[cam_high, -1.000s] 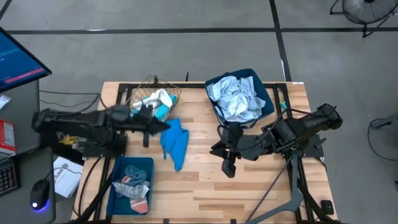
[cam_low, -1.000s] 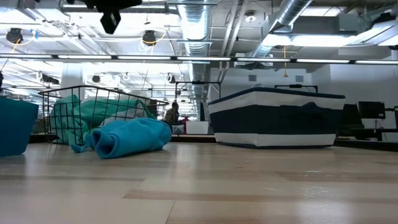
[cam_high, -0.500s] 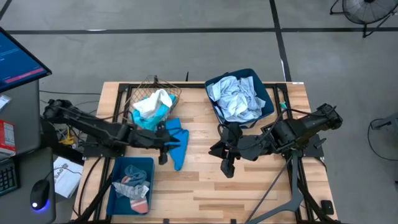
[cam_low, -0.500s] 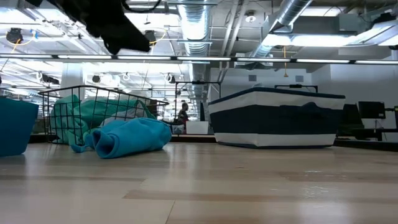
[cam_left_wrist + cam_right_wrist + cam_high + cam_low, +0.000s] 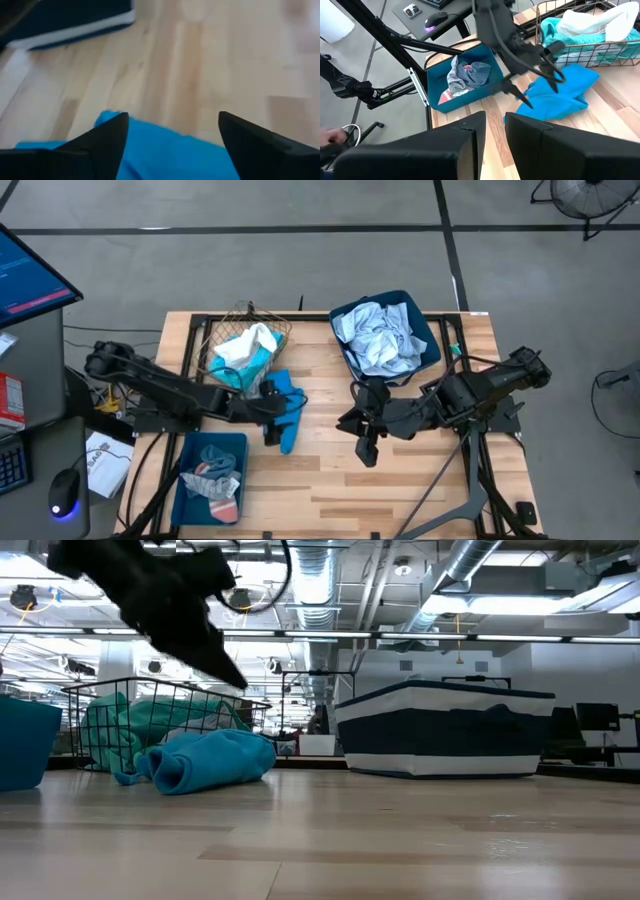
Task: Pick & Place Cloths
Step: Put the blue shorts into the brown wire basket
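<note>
**Left pincer spread over bright blue cloth**

Left pincer (image 5: 276, 417) sits directly above the bright blue cloth (image 5: 285, 408), fingers spread wide, cloth visible between them in the left wrist view; whether they touch it cannot be told. The cloth lies crumpled on the worktop (image 5: 420, 470), just at 6 o'clock of the wire basket (image 5: 228, 330), which holds turquoise and white cloths (image 5: 245, 350). Pale blue-grey cloths (image 5: 378, 338) fill the navy bin (image 5: 432, 340) at 1 o'clock. The teal tray (image 5: 190, 490) at 7 o'clock holds grey and coral socks (image 5: 216, 475). Right pincer (image 5: 367, 448) hangs near worktop centre, fingers slightly apart, holding nothing.
</note>
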Action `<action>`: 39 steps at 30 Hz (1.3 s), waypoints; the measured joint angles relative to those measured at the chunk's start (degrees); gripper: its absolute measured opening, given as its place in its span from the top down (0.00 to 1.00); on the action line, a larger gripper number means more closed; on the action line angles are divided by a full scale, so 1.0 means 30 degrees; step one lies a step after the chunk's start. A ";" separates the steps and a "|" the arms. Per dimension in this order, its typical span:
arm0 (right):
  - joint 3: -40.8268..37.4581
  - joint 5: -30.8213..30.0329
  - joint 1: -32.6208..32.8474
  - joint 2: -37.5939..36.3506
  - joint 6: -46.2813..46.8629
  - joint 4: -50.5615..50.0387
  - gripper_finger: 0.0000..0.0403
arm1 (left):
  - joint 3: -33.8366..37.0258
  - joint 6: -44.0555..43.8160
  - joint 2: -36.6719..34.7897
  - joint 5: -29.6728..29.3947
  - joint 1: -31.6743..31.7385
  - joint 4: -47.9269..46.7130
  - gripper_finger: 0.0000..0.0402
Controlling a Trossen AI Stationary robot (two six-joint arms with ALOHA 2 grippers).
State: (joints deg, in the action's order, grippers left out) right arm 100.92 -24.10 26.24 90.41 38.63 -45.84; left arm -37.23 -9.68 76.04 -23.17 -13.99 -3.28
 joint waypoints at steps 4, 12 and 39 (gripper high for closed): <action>0.0000 0.0005 0.0000 0.0000 0.0000 -0.0015 0.82 | -0.0229 -0.0985 0.1470 -0.1840 0.0352 -0.0071 0.23; 0.0000 0.0004 0.0130 0.0000 0.0002 -0.0021 0.82 | -0.0502 -0.1691 0.4066 -0.1055 0.1261 -0.0034 0.26; 0.0000 0.0000 0.0379 0.0007 -0.0007 -0.0007 0.82 | -0.3141 -0.4205 0.0236 0.1070 0.1032 -0.0057 1.00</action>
State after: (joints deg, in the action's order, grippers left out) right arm 100.92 -24.10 27.38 90.43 38.61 -45.87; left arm -46.66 -22.29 76.75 -19.96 -10.90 -3.45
